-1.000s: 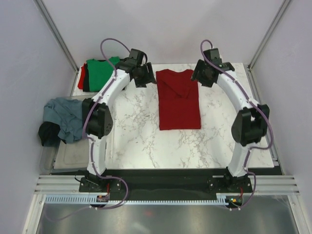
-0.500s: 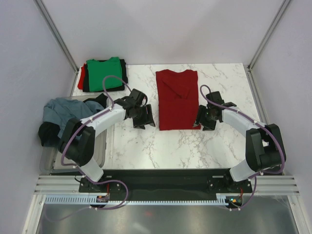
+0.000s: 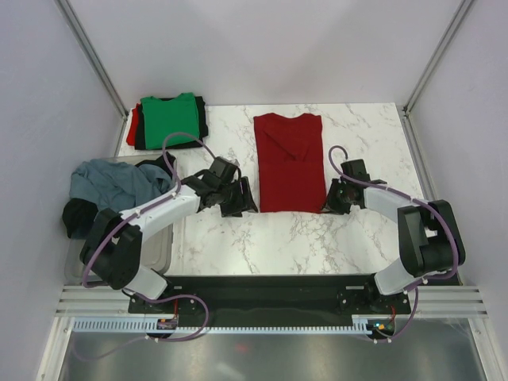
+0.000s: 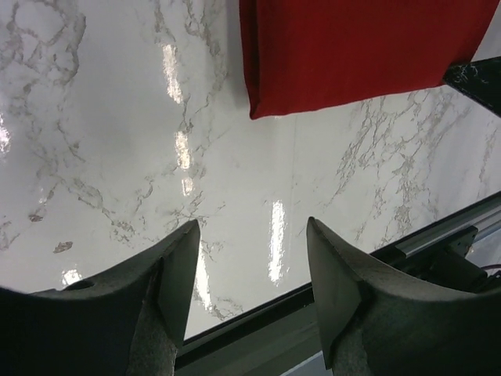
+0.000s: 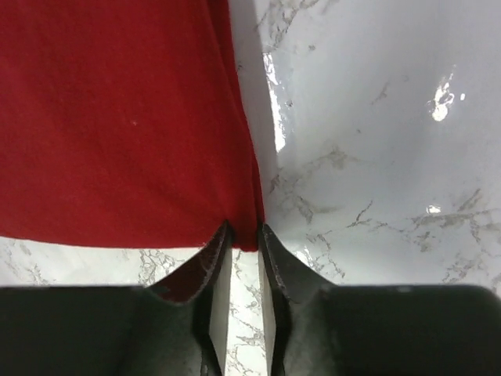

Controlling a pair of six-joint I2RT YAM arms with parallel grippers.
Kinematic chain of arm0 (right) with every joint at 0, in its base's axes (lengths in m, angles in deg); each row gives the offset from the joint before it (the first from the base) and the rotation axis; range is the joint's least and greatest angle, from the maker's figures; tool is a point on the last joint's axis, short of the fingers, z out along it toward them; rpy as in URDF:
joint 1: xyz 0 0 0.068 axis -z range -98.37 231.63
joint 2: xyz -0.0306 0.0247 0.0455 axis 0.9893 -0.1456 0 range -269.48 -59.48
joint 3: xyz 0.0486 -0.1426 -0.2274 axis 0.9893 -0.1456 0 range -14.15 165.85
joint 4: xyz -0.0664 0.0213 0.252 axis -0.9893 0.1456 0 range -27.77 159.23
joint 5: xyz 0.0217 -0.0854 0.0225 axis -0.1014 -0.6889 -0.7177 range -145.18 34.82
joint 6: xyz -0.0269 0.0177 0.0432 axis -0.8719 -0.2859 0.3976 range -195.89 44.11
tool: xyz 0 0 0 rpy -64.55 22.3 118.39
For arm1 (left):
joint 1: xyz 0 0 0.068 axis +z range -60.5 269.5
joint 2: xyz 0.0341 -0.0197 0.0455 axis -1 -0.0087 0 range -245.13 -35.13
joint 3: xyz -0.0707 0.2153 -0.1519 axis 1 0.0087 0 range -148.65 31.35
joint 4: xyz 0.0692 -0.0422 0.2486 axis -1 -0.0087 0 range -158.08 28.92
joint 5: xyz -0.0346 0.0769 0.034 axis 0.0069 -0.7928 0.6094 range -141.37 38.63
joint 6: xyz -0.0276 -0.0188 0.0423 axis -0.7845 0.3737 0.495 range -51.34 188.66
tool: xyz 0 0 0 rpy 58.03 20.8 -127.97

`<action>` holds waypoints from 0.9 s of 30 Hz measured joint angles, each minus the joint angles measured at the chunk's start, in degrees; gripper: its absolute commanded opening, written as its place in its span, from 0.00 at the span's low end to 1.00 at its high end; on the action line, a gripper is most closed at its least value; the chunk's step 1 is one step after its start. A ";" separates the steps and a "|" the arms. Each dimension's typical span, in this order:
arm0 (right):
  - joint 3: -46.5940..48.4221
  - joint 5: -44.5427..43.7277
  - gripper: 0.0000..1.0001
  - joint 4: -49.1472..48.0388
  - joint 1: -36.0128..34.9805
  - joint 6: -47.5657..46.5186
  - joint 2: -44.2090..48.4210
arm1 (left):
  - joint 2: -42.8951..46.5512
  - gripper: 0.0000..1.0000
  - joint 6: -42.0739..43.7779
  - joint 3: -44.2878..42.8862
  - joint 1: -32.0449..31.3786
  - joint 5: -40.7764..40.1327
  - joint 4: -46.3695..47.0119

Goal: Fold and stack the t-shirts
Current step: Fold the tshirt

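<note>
A dark red t-shirt [image 3: 290, 163] lies folded into a long strip on the middle of the marble table [image 3: 238, 238]. My left gripper [image 3: 248, 197] is open and empty just left of the shirt's near left corner; in the left wrist view [image 4: 252, 227] that corner [image 4: 266, 102] lies ahead of the jaws, apart from them. My right gripper [image 3: 329, 202] is at the near right corner. In the right wrist view [image 5: 244, 229] the fingers are nearly closed with the red corner [image 5: 249, 235] pinched between their tips.
A folded bright green shirt [image 3: 168, 119] tops a stack with black and red cloth at the back left. A grey-blue shirt [image 3: 103, 186] and a black one [image 3: 75, 218] hang crumpled over a clear plastic tub [image 3: 119, 254] at the left edge.
Both arms came from the shirt's far end down to its near end. The left gripper moved close to the near left corner; the right gripper closed on the near right corner.
</note>
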 measured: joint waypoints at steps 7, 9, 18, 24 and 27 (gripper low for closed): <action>-2.12 3.13 0.00 -4.11 0.50 -0.20 -0.15 | -3.74 0.61 -1.44 0.22 -2.93 -2.19 6.88; -2.47 3.91 0.00 -4.68 0.55 -0.20 -0.15 | -5.46 0.61 -1.68 0.22 -3.32 -2.95 8.85; -3.48 6.60 0.00 -6.21 0.55 -0.31 -0.15 | -15.26 0.63 -1.97 -2.10 -3.85 -5.46 15.37; -3.72 7.41 0.00 -6.60 0.55 -0.81 -0.28 | -16.17 0.51 -2.19 -2.14 -4.37 -8.92 17.99; -3.72 8.00 0.00 -6.99 0.55 -0.79 -0.66 | -16.50 0.40 -2.51 -1.92 -4.37 -9.99 18.78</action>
